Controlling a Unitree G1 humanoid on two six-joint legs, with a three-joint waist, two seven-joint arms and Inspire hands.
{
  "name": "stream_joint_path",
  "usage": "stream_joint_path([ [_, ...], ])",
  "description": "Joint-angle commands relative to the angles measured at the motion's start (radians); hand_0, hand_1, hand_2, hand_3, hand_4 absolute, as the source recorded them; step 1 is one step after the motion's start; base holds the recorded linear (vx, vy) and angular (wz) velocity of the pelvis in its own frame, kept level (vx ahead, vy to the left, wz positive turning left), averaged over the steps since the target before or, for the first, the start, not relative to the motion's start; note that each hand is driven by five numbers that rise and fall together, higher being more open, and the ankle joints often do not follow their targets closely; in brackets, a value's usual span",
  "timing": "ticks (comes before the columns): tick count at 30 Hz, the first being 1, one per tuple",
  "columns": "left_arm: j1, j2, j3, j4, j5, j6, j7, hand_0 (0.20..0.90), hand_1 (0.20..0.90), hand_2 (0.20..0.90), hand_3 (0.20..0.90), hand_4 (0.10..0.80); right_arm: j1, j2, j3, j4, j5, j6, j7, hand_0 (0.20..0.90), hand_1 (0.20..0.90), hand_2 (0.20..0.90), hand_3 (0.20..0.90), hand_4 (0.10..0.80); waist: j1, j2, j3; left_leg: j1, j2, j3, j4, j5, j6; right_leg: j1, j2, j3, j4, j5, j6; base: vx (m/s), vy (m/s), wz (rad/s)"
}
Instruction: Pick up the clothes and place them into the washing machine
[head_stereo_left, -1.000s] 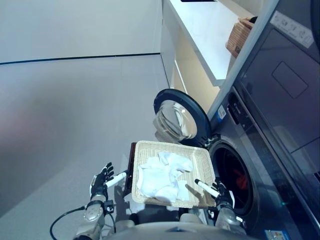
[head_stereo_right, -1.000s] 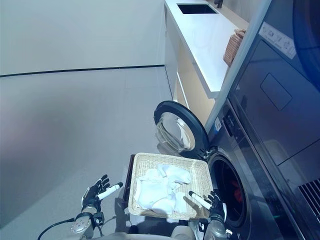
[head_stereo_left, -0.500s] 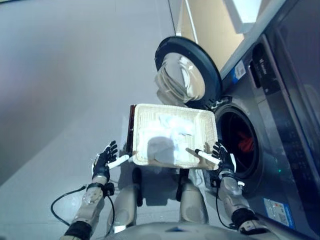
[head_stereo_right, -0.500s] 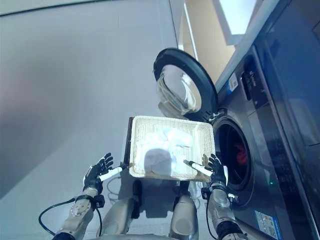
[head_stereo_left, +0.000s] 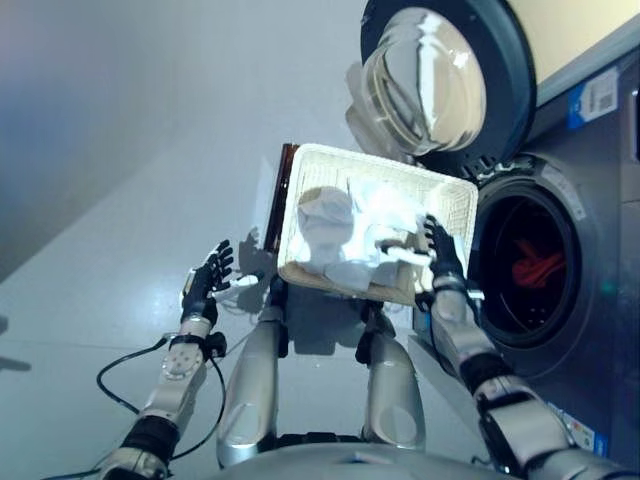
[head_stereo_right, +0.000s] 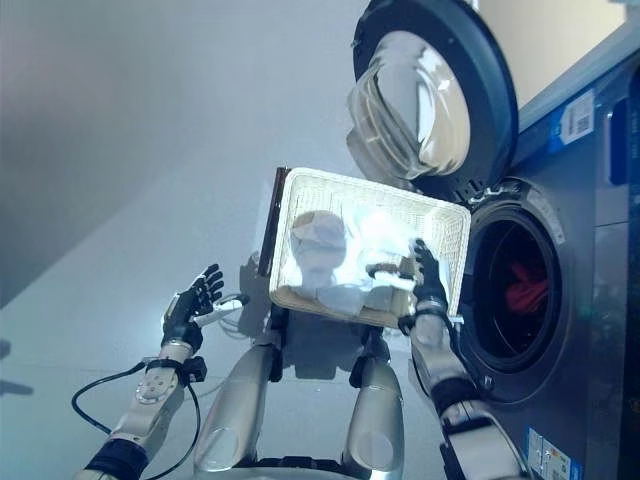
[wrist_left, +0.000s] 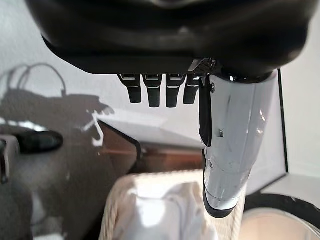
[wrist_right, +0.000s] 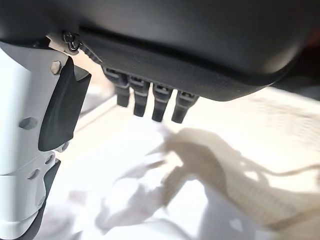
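R hand (head_stereo_left: 440, 252) has come in over the basket (head_stereo_left: 455, 200) since 0.5 s ago; it was at the near rim. Fingers straight and open above the white clothes (head_stereo_left: 385, 225), nothing gripped yet. L hand (head_stereo_left: 205, 282) open too, well off to the side, idle. Washer drum (head_stereo_left: 525, 265) just past the R fingers, door (head_stereo_left: 440, 70) open. Judgement: reach begun, grasp next.

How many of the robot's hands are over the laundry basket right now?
1. The right robot hand reaches over the basket and its white clothes; the left robot hand hangs beside it, open, over the floor.
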Motion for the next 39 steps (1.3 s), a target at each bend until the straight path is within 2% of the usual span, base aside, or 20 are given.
stream_joint_path([
  [1,0.050,0.058,0.012,-0.111,0.004,-0.083,0.023,0.900,0.900,0.900,0.900,0.800,-0.029,-0.061,0.065,-0.018,-0.099,-0.002,-0.060,0.900,0.900,0.900,0.900,0.800,0.017,-0.017,-0.071,-0.085,0.054,-0.079,-0.011,0.044,-0.102,-0.043,-0.109,0.047,0.061,0.006,0.096,-0.048,0.001,-0.28],
  [4,0.031,0.058,-0.009,-0.110,-0.002,-0.082,0.022,0.900,0.900,0.900,0.900,0.800,-0.096,-0.060,0.106,0.047,-0.169,0.029,-0.074,0.900,0.900,0.900,0.900,0.800,0.022,-0.014,-0.055,-0.110,0.054,-0.092,0.003,0.045,-0.100,-0.054,-0.120,0.040,0.073,0.004,0.096,-0.016,-0.018,-0.15],
  [11,0.001,0.058,-0.055,-0.108,-0.008,-0.079,0.035,0.900,0.900,0.900,0.900,0.800,-0.236,-0.052,0.171,0.181,-0.284,0.090,-0.122,0.900,0.900,0.900,0.900,0.800,0.039,0.013,-0.058,-0.182,0.047,-0.064,0.007,0.057,-0.122,-0.120,-0.140,0.029,0.083,0.013,0.101,-0.014,0.028,0.06],
  [17,-0.025,0.066,-0.084,-0.131,-0.016,-0.082,0.051,0.900,0.900,0.900,0.900,0.800,-0.355,-0.074,0.204,0.349,-0.400,0.164,-0.182,0.900,0.900,0.900,0.900,0.800,0.054,0.038,-0.054,-0.234,0.044,-0.061,0.030,0.058,-0.126,-0.160,-0.153,0.030,0.100,0.016,0.104,-0.003,0.005,-0.01],
  [24,-0.065,0.080,-0.104,-0.177,-0.024,-0.077,0.060,0.900,0.900,0.900,0.900,0.800,-0.373,-0.113,0.223,0.391,-0.506,0.230,-0.195,0.900,0.900,0.900,0.900,0.800,0.046,0.054,-0.041,-0.277,0.032,-0.050,0.049,0.060,-0.132,-0.207,-0.169,0.038,0.134,0.011,0.104,-0.020,0.018,0.08],
  [32,-0.064,0.088,-0.121,-0.233,-0.045,-0.077,0.060,0.900,0.900,0.900,0.900,0.800,-0.432,-0.141,0.184,0.447,-0.446,0.230,-0.209,0.900,0.900,0.900,0.900,0.800,0.069,0.075,-0.027,-0.329,0.021,-0.056,0.067,0.063,-0.123,-0.268,-0.178,0.051,0.176,0.000,0.101,-0.026,0.003,0.05],
  [39,-0.056,0.105,-0.141,-0.265,-0.054,-0.076,0.054,0.900,0.900,0.900,0.900,0.800,-0.490,-0.154,0.183,0.455,-0.422,0.220,-0.228,0.900,0.900,0.900,0.900,0.800,0.088,0.099,-0.024,-0.388,0.015,-0.072,0.106,0.063,-0.118,-0.340,-0.182,0.065,0.263,-0.038,0.090,-0.020,-0.003,0.06],
])
